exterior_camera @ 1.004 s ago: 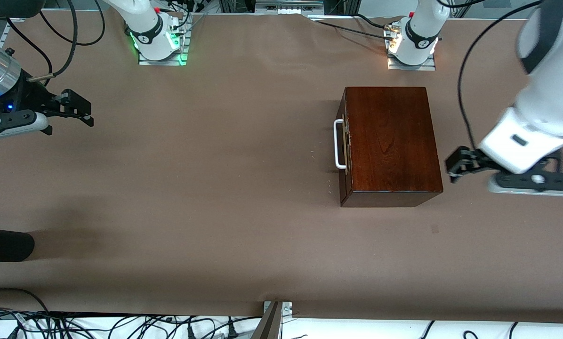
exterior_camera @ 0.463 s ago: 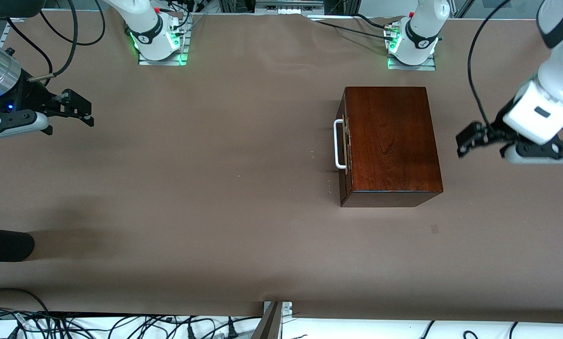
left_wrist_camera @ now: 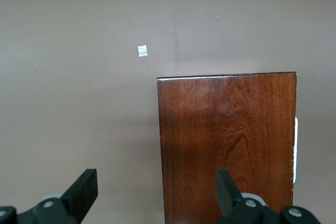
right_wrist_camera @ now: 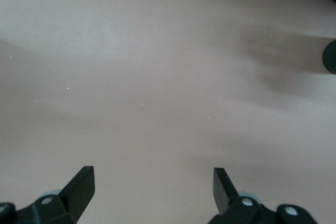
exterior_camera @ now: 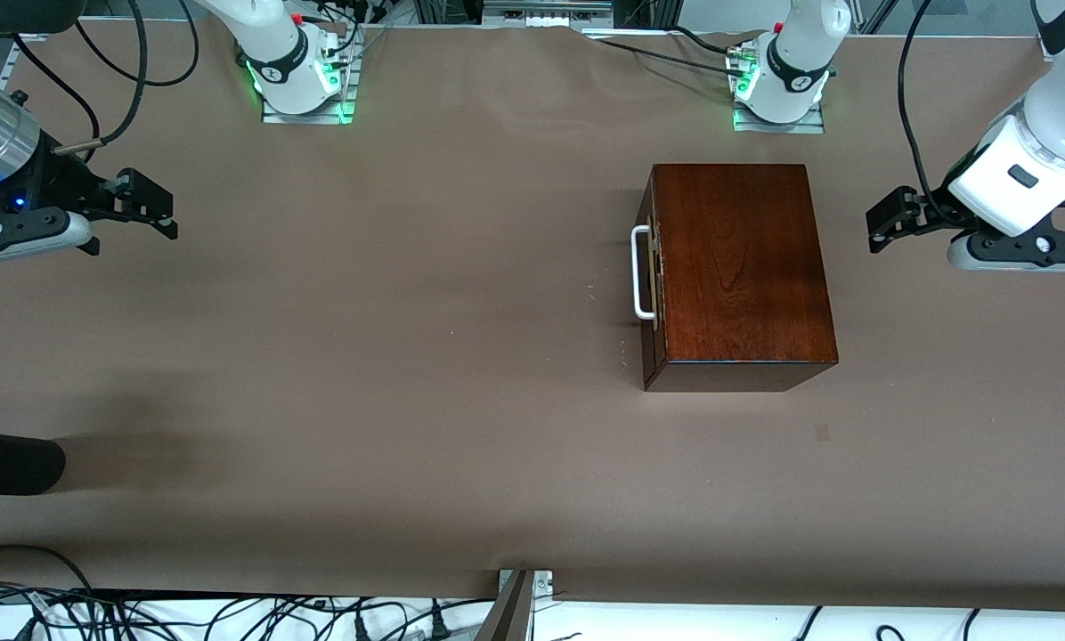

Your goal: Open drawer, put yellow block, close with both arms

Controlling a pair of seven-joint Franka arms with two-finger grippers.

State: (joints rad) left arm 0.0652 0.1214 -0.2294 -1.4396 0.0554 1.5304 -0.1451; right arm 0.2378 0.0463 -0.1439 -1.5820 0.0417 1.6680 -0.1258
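The dark mahogany box (exterior_camera: 737, 267) stands toward the left arm's end of the table. Its drawer (exterior_camera: 650, 267) is pushed in, and the white bar handle (exterior_camera: 641, 271) faces the right arm's end. The yellow block is out of view. My left gripper (exterior_camera: 884, 227) hangs open and empty beside the box's handle-less end, not touching it. The left wrist view shows the left gripper (left_wrist_camera: 156, 182) spread wide over the box top (left_wrist_camera: 226, 129) and the table beside it. My right gripper (exterior_camera: 163, 214) waits open at the right arm's end, and the right wrist view shows the right gripper (right_wrist_camera: 152, 179) over bare table.
The arm bases (exterior_camera: 296, 71) (exterior_camera: 782, 76) stand along the table's edge farthest from the front camera. A dark rounded object (exterior_camera: 7, 463) juts in at the right arm's end. A small tape mark (exterior_camera: 822, 433) lies nearer the front camera than the box. Cables (exterior_camera: 230, 619) run along the nearest edge.
My left arm has swung from beside the box's corner nearest the front camera toward the bases' side of the table, gripper still open. The box and right arm have not moved.
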